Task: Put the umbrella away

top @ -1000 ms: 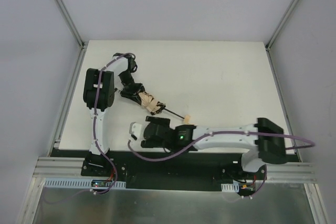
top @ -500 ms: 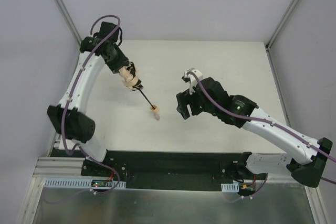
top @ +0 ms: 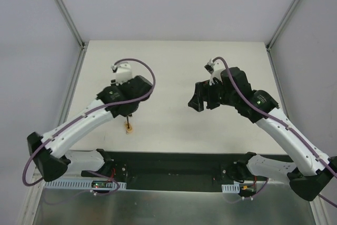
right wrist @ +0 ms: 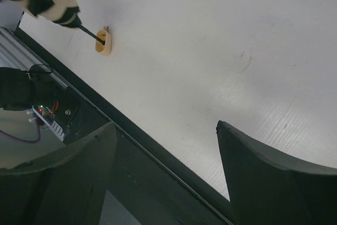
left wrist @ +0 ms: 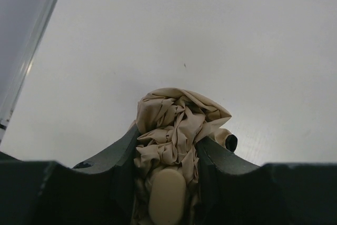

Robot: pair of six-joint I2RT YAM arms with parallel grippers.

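Overhead view: 2 robot arms over a white table (top: 174,61). The left gripper (left wrist: 167,148) pinches the umbrella (left wrist: 179,111) by its bunched beige canopy (pale knob handle (top: 128,127) low, near the table's front edge). The right gripper (right wrist: 166,130) hangs spread wide, well apart from the umbrella.

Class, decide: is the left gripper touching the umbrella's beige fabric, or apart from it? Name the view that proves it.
Touching. The left wrist view shows the left gripper clamped on the umbrella, its fingers pressing the bunched fabric from both sides, no gap.
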